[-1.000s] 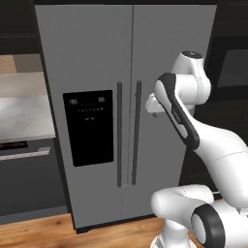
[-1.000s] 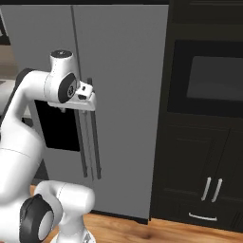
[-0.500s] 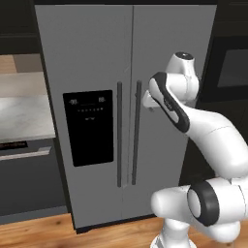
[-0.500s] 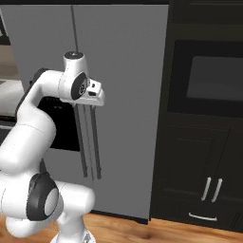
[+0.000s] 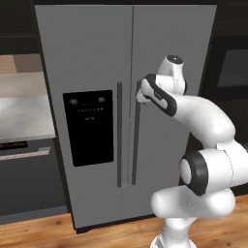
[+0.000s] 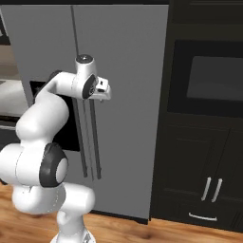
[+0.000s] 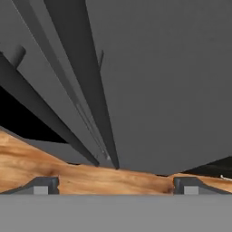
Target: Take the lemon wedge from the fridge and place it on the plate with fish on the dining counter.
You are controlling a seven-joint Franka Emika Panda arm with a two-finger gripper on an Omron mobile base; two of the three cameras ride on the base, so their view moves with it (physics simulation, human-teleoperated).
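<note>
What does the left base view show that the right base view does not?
Left base view alone: the fridge's whole black dispenser panel, more of the pale marble-look counter to the fridge's left, and more of the dark drawer front below it.

Right base view alone: more of the dark wall oven and the dark lower cabinets with two light handles, right of the fridge.

Both: the closed grey fridge, its two long dark handles, the arm's hand at the top of the right-door handle, and the wooden floor.

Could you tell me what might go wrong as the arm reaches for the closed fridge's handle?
1. The open gripper is near the top of the right door handle, which sits about centred between its fingertips; closing too soon may miss it.
2. The left handle stands close beside, so a finger could catch it.
</note>
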